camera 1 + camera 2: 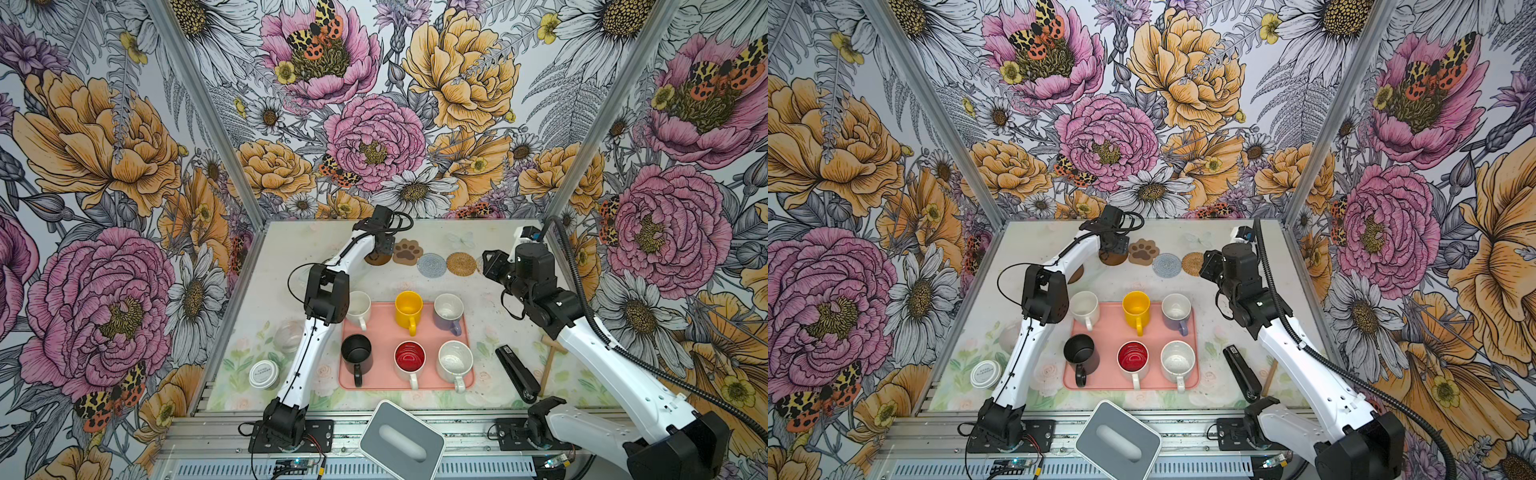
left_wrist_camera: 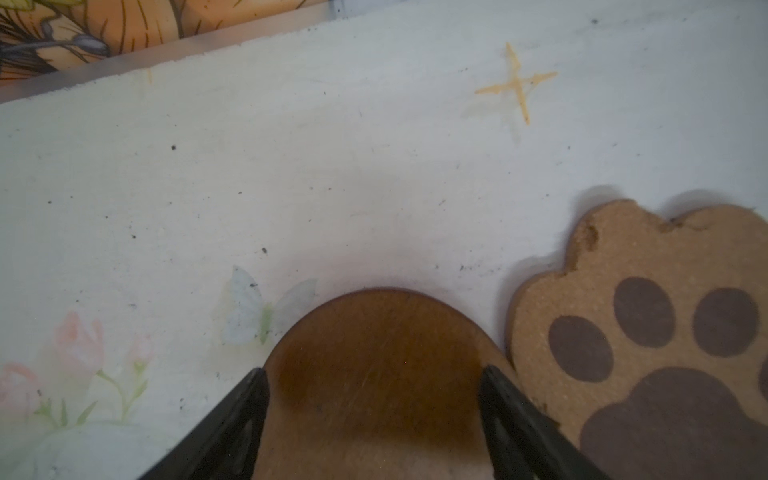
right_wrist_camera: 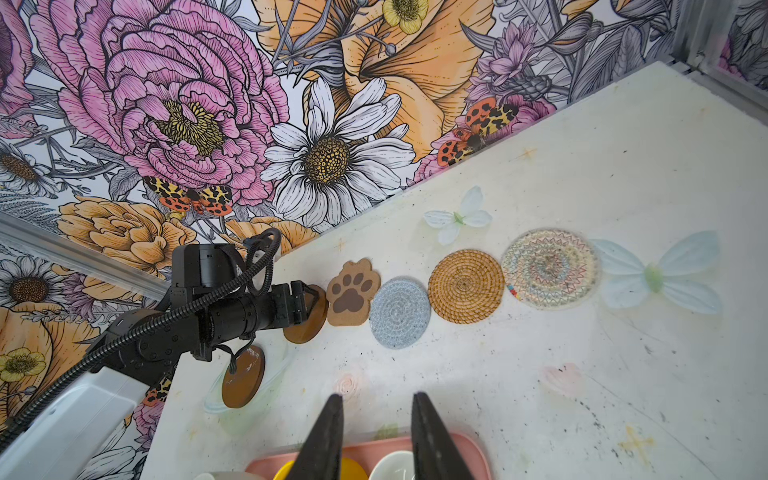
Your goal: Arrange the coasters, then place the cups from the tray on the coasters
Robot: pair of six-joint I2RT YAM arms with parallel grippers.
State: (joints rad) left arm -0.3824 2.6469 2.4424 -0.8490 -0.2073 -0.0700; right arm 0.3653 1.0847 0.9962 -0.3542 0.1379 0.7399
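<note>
A row of coasters lies at the back: tan paw, grey woven, rattan and pale patterned round. My left gripper is open over a brown disc coaster just left of the paw; a second brown disc lies nearer, beside the left arm. My right gripper hovers open and empty between the row and the pink tray. On the tray stand the cream, yellow, lavender, black, red-lined and speckled cups.
A grey-white box with an oval slot sits at the front edge. A black stapler and a wooden mallet lie right of the tray. A white lidded jar and a clear glass stand to its left.
</note>
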